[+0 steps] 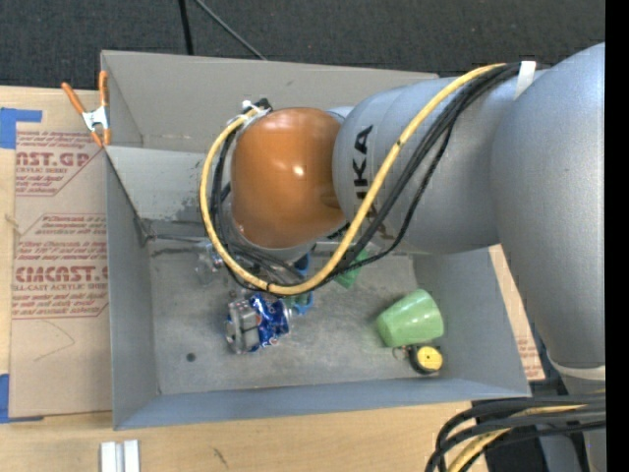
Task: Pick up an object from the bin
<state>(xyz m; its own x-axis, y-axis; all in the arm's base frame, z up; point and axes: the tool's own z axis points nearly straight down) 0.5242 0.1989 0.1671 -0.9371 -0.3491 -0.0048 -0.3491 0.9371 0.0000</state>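
The grey metal bin (133, 264) is largely screened by the orange-capped wrist (280, 175); the state of the tool (254, 281) beneath it cannot be told. A tipped light green plastic cup (410, 318) is seen at the right, a crumpled blue-and-silver thing (257, 324) just below the tool, and a small yellow disc (427, 360) beside the cup.

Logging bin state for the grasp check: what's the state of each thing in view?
gripper: down near the bin floor, left of middle.
blue and silver thing: at the gripper; held or not, cannot tell.
green cup: lying on its side, right front, free.
yellow round thing: loose, beside the cup.
green piece: partly hidden under the arm.
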